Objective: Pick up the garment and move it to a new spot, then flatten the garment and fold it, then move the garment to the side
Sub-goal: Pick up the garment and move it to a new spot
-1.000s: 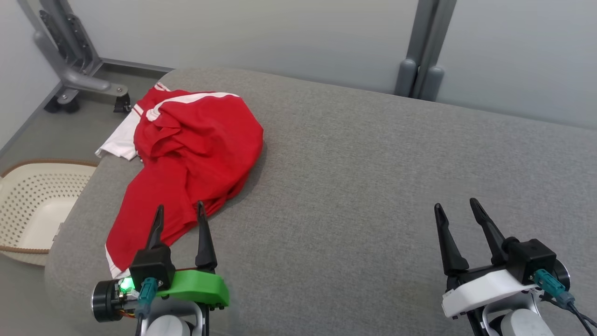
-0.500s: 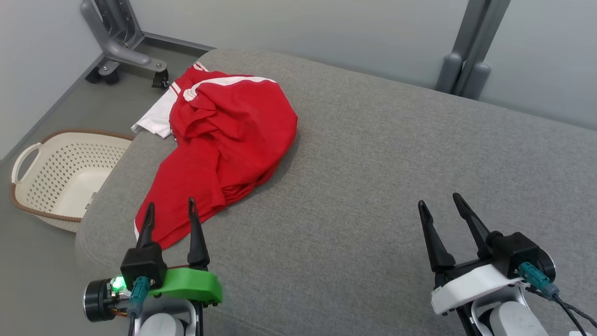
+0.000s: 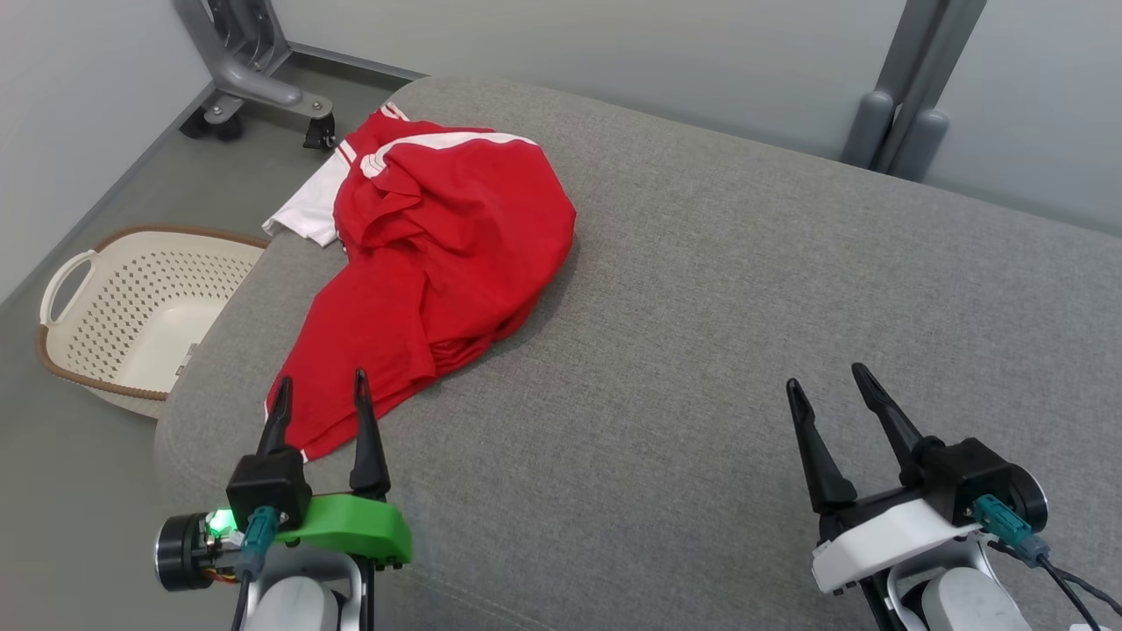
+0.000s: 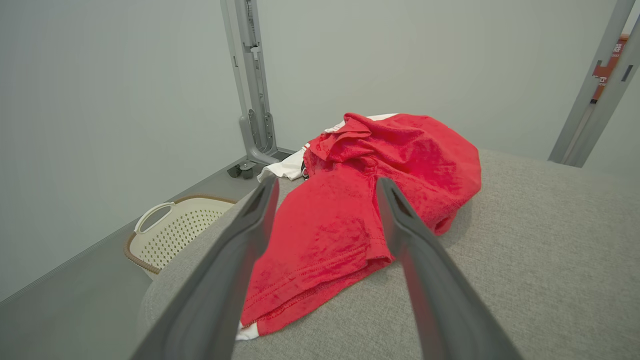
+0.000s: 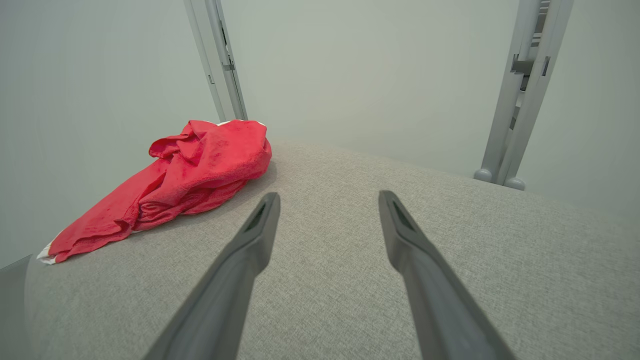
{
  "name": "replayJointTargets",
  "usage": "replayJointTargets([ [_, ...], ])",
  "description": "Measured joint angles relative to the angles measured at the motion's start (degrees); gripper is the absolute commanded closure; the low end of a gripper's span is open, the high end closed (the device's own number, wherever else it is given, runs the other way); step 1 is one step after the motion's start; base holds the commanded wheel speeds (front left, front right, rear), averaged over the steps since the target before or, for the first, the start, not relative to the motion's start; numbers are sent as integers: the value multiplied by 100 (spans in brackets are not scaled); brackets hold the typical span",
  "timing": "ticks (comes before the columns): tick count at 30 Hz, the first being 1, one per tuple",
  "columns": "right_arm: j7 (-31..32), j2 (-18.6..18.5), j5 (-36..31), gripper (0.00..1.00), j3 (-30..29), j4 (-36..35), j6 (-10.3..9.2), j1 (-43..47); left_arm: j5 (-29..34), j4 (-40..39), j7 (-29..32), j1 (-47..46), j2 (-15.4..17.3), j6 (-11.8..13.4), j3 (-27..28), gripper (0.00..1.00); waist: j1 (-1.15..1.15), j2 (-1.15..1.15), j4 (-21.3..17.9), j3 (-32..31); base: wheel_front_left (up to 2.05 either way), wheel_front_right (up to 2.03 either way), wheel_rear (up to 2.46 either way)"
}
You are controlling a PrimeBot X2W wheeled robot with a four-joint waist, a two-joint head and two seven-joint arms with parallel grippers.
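Observation:
A crumpled red garment (image 3: pixel 438 254) with white stripes and a white sleeve lies bunched near the far left corner of the grey cushioned surface (image 3: pixel 745 307). Its lower hem reaches toward my left gripper (image 3: pixel 320 390), which hovers open just in front of that hem with nothing between its fingers. The left wrist view looks along those spread fingers at the garment (image 4: pixel 360 200). My right gripper (image 3: pixel 824 381) stands open over bare cushion at the lower right, well away from the cloth. The garment (image 5: pixel 185 175) lies at the left in the right wrist view, beyond the right gripper (image 5: pixel 327 197).
A cream perforated laundry basket (image 3: pixel 131 307) with a brown rim stands on the floor left of the cushion. A grey wheeled stand base (image 3: pixel 263 88) is at the far left corner, and a grey post (image 3: pixel 912 96) rises behind the cushion's far edge.
The head camera has shifted, so the whole scene sits further right and the basket shows more fully. Both grippers keep their open stance and the garment lies as before.

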Motion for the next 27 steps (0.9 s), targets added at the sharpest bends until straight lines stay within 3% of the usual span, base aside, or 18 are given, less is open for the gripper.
replayJointTargets([
  [8, -5, -144, -89, 0, -41, -98, 0, -88, 159, 293, -9, -542, 22, -394, 171, 0, 0, 0, -137, 273, 0, 0, 0],
  [14, 36, -291, -149, 0, -119, -313, 0, -209, 157, 1202, -4, -1400, 213, -791, 232, 0, 0, 0, -328, 619, 0, 0, 0],
  [21, 266, -533, -177, 0, -148, -813, 0, -439, 7, 2393, 847, -2960, 587, -1226, 285, 0, 0, 0, -622, 1104, 0, 0, 0],
  [27, 467, -662, -193, 0, -16, -1179, 0, -649, -96, 3319, 1637, -4018, 969, -1374, 348, 0, 0, 0, -916, 1516, 0, 0, 0],
])
